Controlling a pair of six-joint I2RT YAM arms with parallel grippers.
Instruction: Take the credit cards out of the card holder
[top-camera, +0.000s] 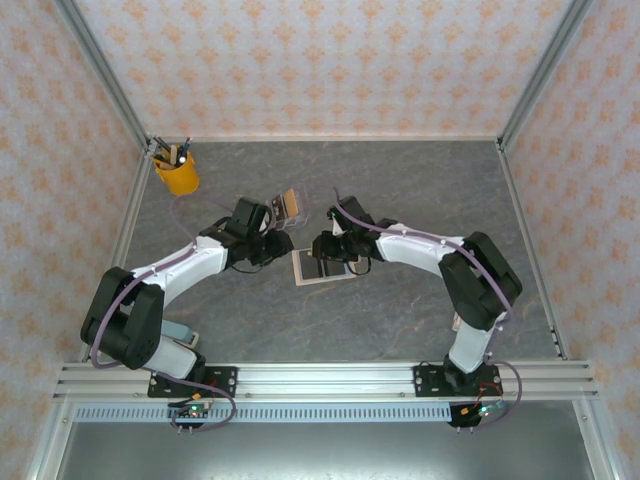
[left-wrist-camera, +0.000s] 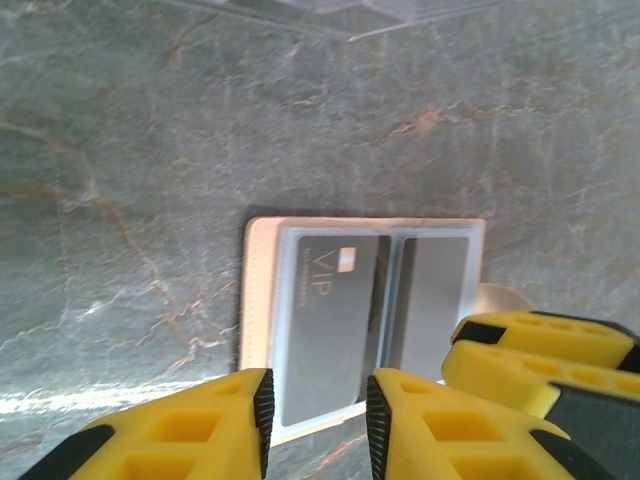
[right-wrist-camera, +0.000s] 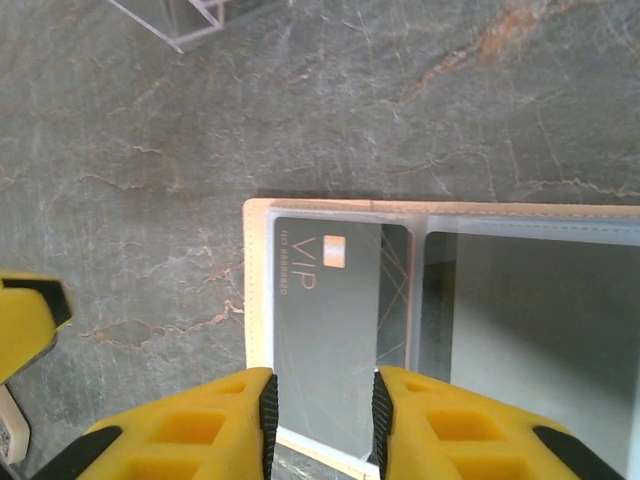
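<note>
Card holder (top-camera: 322, 268) lies opened flat on the grey marbled counter (top-camera: 420, 190), about mid-counter, under my two sets of fingers.

Far to the left, in the back corner, a yellow cup (top-camera: 177, 173) of pens stands well apart from everything else. Moving right, a clear stand (top-camera: 287, 207) sits just beyond the card holder, close by my left wrist. Something tan and dark is in it that I cannot make out.

My left fingers (top-camera: 284, 250) hang above the holder's left side. From the left wrist I see them parted, with a narrow gap between the yellow tips. The near edge of the holder's left sleeve shows in that gap. They do not touch it.

That sleeve holds a dark credit card (left-wrist-camera: 330, 320) marked VIP, lying under clear plastic. The sleeve to its right looks plain grey. A small pale tab (left-wrist-camera: 497, 298) pokes out from the holder's right edge.

My right fingers (top-camera: 326, 256) hang close beside the left pair, above the holder. They too are parted by a narrow gap, and the VIP card's near end shows between them.
</note>
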